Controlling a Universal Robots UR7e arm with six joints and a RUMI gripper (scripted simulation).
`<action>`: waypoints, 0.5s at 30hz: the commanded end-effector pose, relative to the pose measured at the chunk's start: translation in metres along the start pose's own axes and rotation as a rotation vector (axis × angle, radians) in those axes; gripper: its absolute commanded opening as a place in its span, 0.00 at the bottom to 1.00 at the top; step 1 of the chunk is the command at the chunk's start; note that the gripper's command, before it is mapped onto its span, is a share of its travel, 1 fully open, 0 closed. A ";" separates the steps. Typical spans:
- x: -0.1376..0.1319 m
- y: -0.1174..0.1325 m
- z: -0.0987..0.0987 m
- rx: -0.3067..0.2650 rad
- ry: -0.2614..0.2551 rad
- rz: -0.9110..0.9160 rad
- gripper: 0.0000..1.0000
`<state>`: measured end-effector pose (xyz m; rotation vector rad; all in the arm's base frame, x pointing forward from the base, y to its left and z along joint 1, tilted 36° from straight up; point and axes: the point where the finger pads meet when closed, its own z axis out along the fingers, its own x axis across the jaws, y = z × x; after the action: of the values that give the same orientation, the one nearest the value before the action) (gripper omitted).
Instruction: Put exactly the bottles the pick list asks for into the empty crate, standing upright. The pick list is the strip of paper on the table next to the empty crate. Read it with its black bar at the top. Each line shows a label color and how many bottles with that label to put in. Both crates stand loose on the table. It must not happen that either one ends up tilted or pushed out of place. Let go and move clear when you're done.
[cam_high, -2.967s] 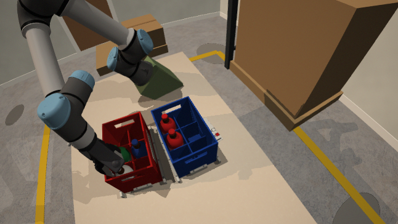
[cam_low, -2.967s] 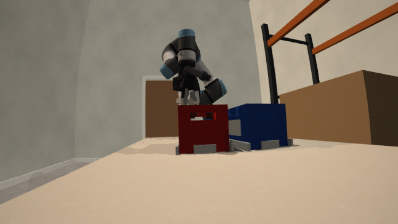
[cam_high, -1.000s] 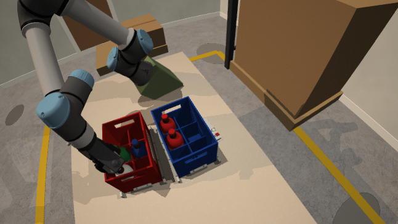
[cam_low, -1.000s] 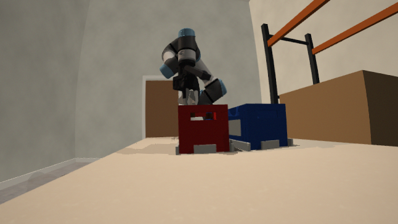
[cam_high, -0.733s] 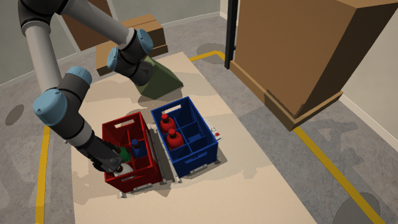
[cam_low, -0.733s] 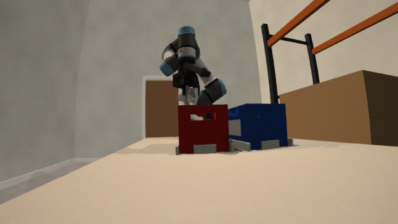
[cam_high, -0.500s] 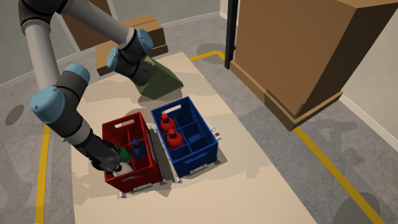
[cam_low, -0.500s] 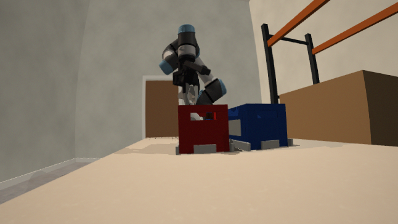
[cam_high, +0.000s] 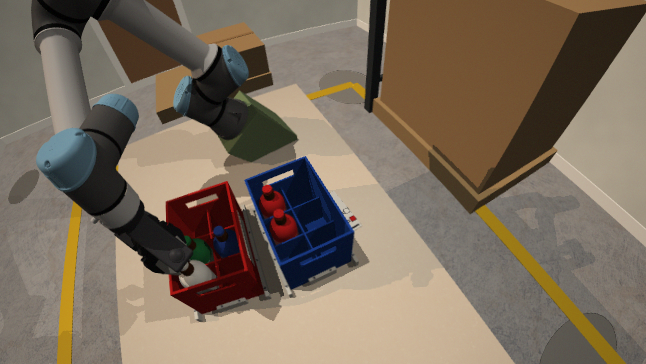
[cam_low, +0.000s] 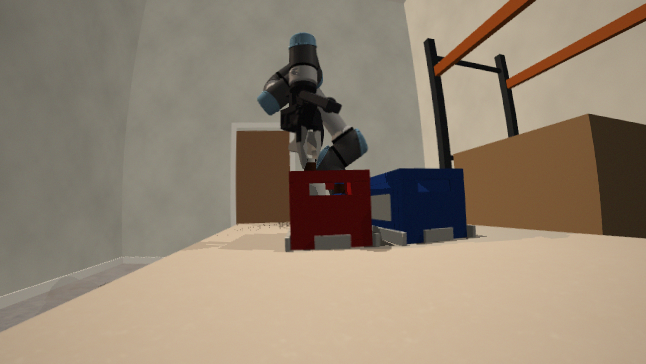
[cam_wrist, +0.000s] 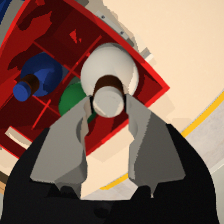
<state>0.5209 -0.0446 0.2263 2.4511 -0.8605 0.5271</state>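
A warehouse or order-picking bay. The beige worktop stands on a grey concrete floor marked with yellow lane tape running around the worktop. To the right of the worktop, a very large cardboard carton rests on a wooden pallet base; behind it rises a pallet rack with a black upright and orange beams. Beyond the far end of the worktop lie smaller stacked cartons. On the worktop, a red bottle crate and a blue bottle crate sit side by side. Bare grey walls enclose the bay.
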 end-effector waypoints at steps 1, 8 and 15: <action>0.000 0.000 -0.009 0.001 0.001 0.001 0.00; 0.000 0.000 -0.021 0.001 0.001 0.001 0.00; 0.000 0.000 -0.029 0.001 0.001 0.001 0.00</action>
<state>0.5166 -0.0322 0.2443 2.4512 -0.8605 0.5272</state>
